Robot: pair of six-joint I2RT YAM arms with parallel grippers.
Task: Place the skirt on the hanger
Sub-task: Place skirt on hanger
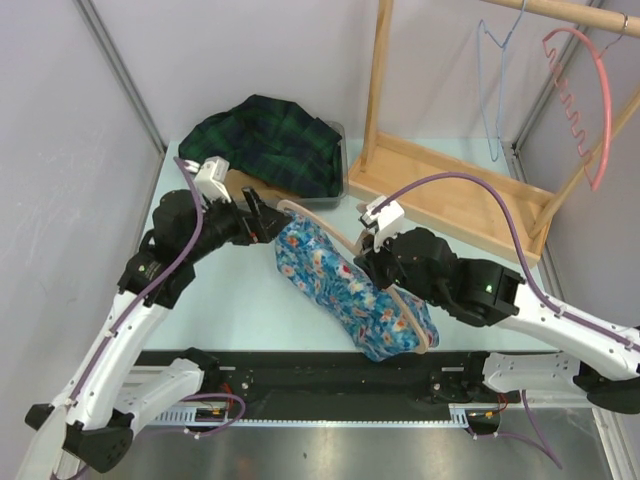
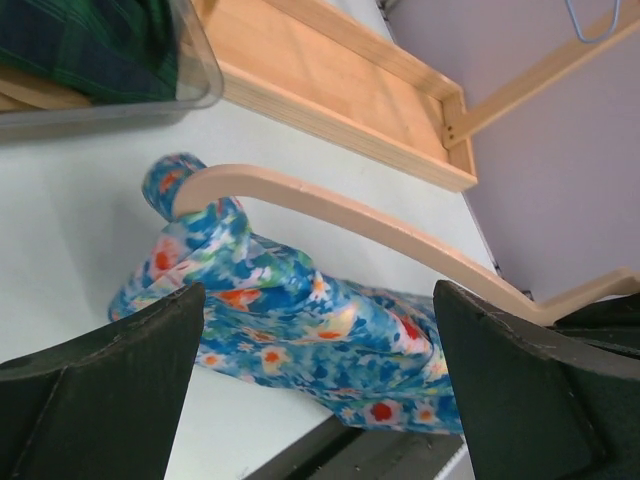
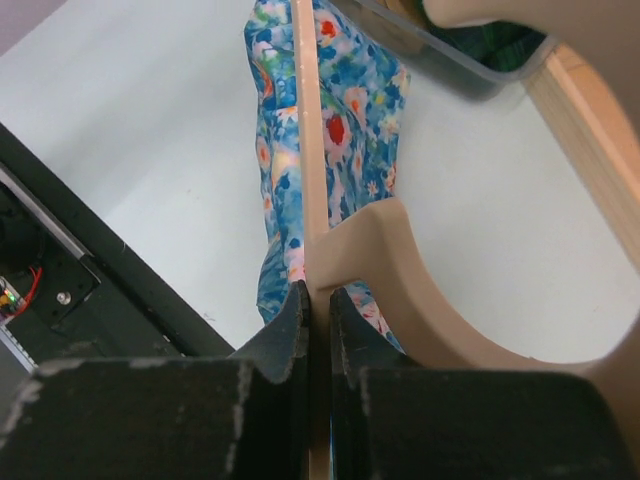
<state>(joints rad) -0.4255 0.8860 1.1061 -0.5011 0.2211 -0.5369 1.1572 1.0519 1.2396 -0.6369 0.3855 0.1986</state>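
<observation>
A blue floral skirt (image 1: 345, 290) hangs in the air above the table, draped along a beige hanger (image 1: 410, 322) that runs through it. My right gripper (image 1: 372, 262) is shut on the hanger's thin bar (image 3: 308, 150), close to where its curved hook branches off, with the skirt (image 3: 350, 110) beyond its tips. At the hanger's far left end, my left gripper (image 1: 272, 222) is open. In the left wrist view its jaws stand wide apart, with the skirt (image 2: 300, 320) and the hanger's arm (image 2: 350, 215) in front of them, apart from both fingers (image 2: 150, 350).
A clear bin (image 1: 338, 150) with dark green plaid cloth (image 1: 270, 140) stands at the back left. A wooden rack base (image 1: 450, 190) sits at the back right; a blue wire hanger (image 1: 495, 90) and a pink hanger (image 1: 592, 100) hang from its rail. A black rail (image 1: 330, 375) lines the near edge.
</observation>
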